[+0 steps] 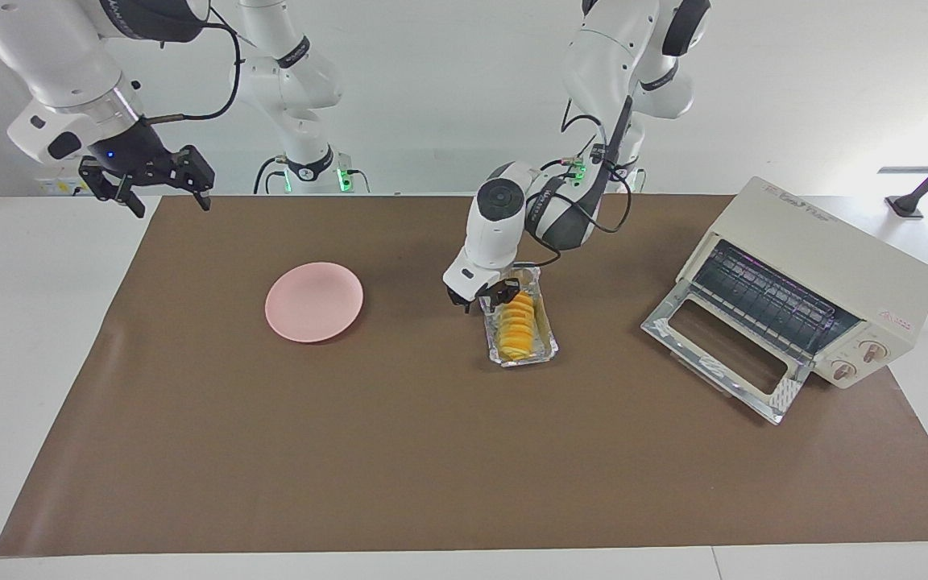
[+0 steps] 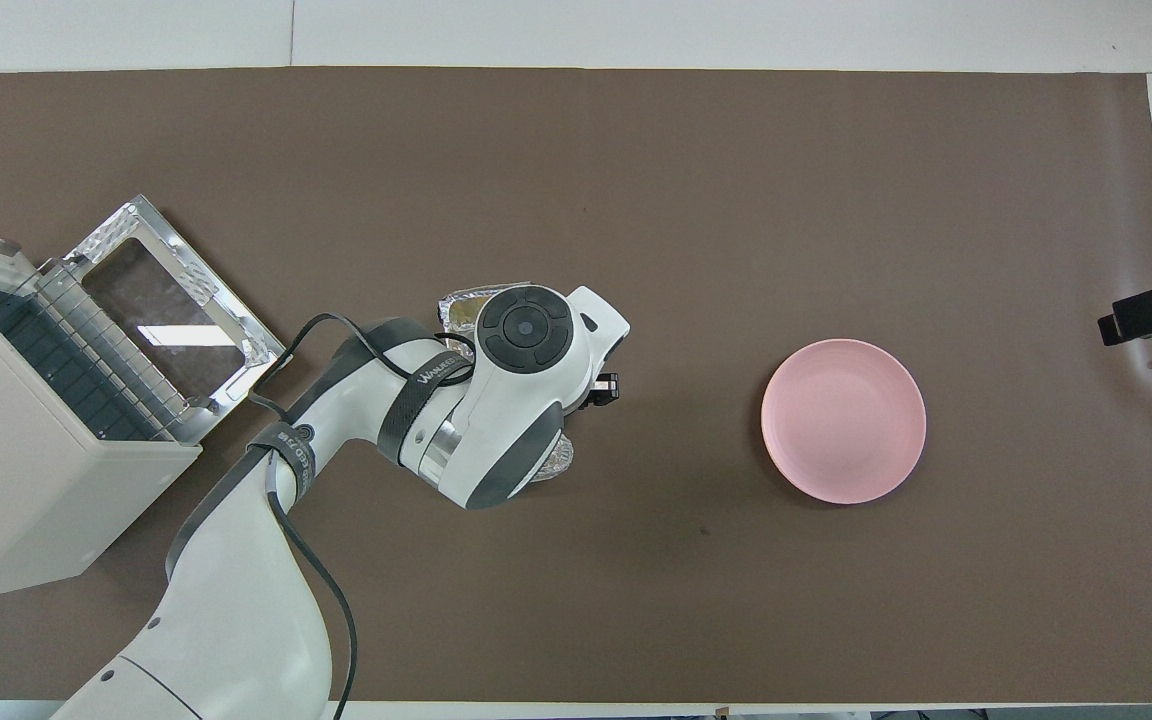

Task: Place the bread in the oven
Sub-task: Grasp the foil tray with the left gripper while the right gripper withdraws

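The bread (image 1: pixel 519 326), a ridged golden-yellow loaf, lies in a crinkled foil tray (image 1: pixel 548 348) near the middle of the brown mat. My left gripper (image 1: pixel 490 300) is down at the end of the tray nearer the robots, at the bread's end; whether it grips anything does not show. In the overhead view the left arm's wrist (image 2: pixel 526 330) hides the bread, and only the foil tray's corners (image 2: pixel 458 306) show. The cream oven (image 1: pixel 818 274) stands at the left arm's end of the table with its glass door (image 1: pixel 722 354) dropped open. My right gripper (image 1: pixel 146 181) hangs open and empty over the mat's short edge.
A round pink plate (image 1: pixel 314 301) lies on the mat toward the right arm's end of the table, showing whole in the overhead view (image 2: pixel 843 420). The oven's wire rack (image 1: pixel 762 294) shows inside. A brown mat (image 1: pixel 432 451) covers the table.
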Robot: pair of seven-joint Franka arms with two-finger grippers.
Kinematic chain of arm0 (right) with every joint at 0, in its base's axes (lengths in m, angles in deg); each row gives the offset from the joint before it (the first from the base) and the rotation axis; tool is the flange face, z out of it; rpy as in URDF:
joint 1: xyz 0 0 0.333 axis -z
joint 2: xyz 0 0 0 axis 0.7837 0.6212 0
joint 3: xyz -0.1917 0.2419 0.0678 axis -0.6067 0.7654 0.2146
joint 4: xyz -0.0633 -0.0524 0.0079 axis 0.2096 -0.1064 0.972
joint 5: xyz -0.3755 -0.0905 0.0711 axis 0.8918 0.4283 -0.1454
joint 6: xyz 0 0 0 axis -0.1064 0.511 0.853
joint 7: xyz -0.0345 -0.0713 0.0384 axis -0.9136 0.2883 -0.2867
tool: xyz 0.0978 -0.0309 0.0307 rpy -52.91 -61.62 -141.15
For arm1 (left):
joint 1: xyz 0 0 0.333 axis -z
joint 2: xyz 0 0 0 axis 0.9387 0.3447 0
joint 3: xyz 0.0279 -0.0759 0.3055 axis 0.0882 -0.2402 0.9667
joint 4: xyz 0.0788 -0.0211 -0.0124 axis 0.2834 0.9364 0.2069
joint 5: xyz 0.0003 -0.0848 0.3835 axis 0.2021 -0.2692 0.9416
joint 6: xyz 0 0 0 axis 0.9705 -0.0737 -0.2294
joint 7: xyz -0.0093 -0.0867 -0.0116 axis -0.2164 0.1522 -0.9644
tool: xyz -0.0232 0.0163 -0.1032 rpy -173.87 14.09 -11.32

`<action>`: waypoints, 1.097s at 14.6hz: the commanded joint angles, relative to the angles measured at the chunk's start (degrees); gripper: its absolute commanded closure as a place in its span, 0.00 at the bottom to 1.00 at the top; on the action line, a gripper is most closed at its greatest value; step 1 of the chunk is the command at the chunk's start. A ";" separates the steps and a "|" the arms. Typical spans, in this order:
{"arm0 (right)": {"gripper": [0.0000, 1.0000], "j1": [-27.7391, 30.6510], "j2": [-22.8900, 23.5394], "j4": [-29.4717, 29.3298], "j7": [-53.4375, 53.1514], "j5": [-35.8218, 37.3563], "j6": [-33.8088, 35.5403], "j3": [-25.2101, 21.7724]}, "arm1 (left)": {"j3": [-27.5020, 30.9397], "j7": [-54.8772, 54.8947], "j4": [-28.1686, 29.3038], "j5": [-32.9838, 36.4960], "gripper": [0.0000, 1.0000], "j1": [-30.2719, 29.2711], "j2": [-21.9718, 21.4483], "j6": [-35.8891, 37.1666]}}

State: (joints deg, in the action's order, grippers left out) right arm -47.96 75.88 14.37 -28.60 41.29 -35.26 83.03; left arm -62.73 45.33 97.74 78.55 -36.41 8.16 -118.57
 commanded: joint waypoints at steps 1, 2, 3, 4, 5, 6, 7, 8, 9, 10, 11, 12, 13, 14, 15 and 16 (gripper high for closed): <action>0.00 1.20 -1.44 1.71 1.83 2.02 0.11 0.98 | 0.27 -2.66 1.10 0.13 1.00 0.06 -0.57 -0.33; 0.00 1.20 -1.35 1.71 1.83 2.11 -0.06 1.25 | 0.36 -5.55 0.93 0.13 1.00 0.06 -0.57 -0.15; 0.00 1.11 -1.18 1.27 1.74 2.02 -0.24 1.42 | 0.53 -6.80 0.67 0.13 1.00 0.06 -0.57 0.20; 0.00 1.11 -1.26 1.27 1.48 2.02 -0.33 1.77 | 0.88 -6.99 0.23 0.13 1.00 0.15 -0.57 1.34; 0.00 0.85 -1.44 1.44 1.13 2.02 -0.07 1.78 | 1.06 -6.99 -2.04 0.04 1.00 -0.28 -0.66 4.04; 0.00 0.85 -1.44 1.71 1.04 1.93 0.11 1.78 | 2.02 -7.25 -4.41 -0.22 1.00 -1.07 -0.92 6.42; 0.00 0.93 -1.53 1.80 1.04 1.85 0.20 1.69 | 3.68 -8.38 -6.09 -0.31 1.00 -1.17 -1.62 8.18; 0.00 0.94 -1.53 1.80 1.04 1.84 0.02 1.78 | 5.53 -9.00 -7.41 -0.31 1.00 -1.43 -3.20 9.68; 0.00 0.94 -1.53 1.80 0.86 1.76 -0.07 1.78 | 7.20 -8.92 -8.03 -0.22 1.00 -2.13 -3.99 10.83; 0.00 0.94 -1.53 1.80 0.69 1.67 -0.07 1.69 | 8.69 -8.92 -9.00 -0.05 1.00 -3.35 -4.35 11.19; 0.00 0.94 -1.53 1.71 0.42 1.58 -0.15 1.69 | 10.19 -8.92 -9.53 0.22 1.00 -4.32 -4.09 11.19; 0.00 0.94 -1.53 1.71 0.34 1.49 -0.15 1.69 | 12.73 -8.49 -9.62 0.83 1.00 -5.20 -4.00 10.76; 0.00 1.02 -1.53 1.71 0.33 1.41 -0.07 1.69 | 15.71 -8.13 -9.71 1.44 1.00 -5.73 -3.83 10.14; 0.00 1.02 -1.44 1.71 0.33 1.23 -0.15 1.60 | 18.00 -7.35 -9.80 1.62 1.00 -6.70 -3.65 9.96; 0.00 1.02 -1.44 1.71 0.33 1.06 -0.15 1.51 | 18.98 -5.34 -9.62 1.71 1.00 -8.62 -3.65 9.44; 0.00 1.02 -1.53 1.71 0.33 1.05 -0.15 1.51 | 18.90 -2.36 -9.01 1.71 1.00 -11.60 -3.74 9.43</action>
State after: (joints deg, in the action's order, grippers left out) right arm -47.96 75.63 14.70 -28.55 42.62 -35.26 84.01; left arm -44.32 39.83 88.34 79.52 -44.33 4.19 -108.84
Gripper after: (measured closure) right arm 0.000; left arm 0.982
